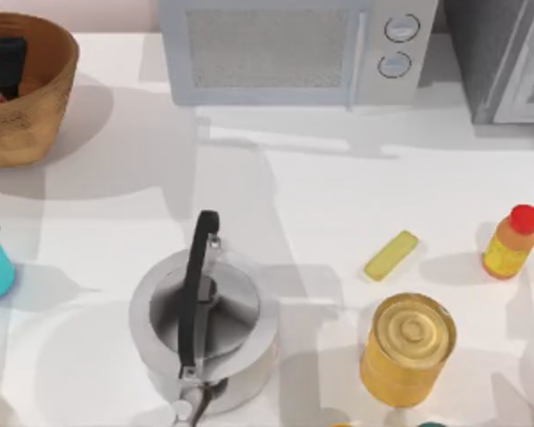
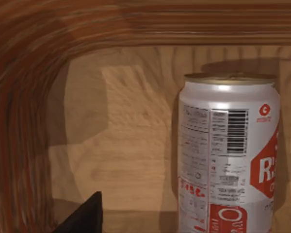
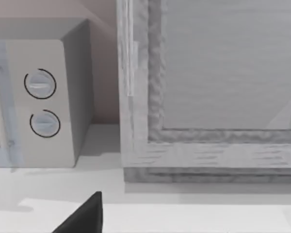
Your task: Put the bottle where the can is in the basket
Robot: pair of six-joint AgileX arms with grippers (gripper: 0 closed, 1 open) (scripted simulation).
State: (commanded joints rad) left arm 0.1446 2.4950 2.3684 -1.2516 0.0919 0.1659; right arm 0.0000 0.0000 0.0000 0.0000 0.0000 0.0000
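The can (image 2: 228,155) stood upright inside the basket (image 1: 49,93), on its floor near the curved wall; from above you could see just a sliver of it at the basket's left edge. Your left gripper (image 1: 7,62) hung down inside the basket, just beside the can and not touching it. Whether its fingers were apart or together, I cannot tell; the left wrist view gave you one dark fingertip (image 2: 85,218) clear of the can.

The bottle (image 1: 512,242), yellow with a red cap, lay far from the basket, well to its right on the table (image 1: 338,196). Between them stood the kettle (image 1: 203,329), nearer the table's front than the basket. The golden tin (image 1: 408,349) sat just front-left of the bottle, a yellow bar (image 1: 391,255) between kettle and bottle.

Your right gripper faced the grey cabinet right of the microwave (image 1: 294,49); its finger state cannot be told.
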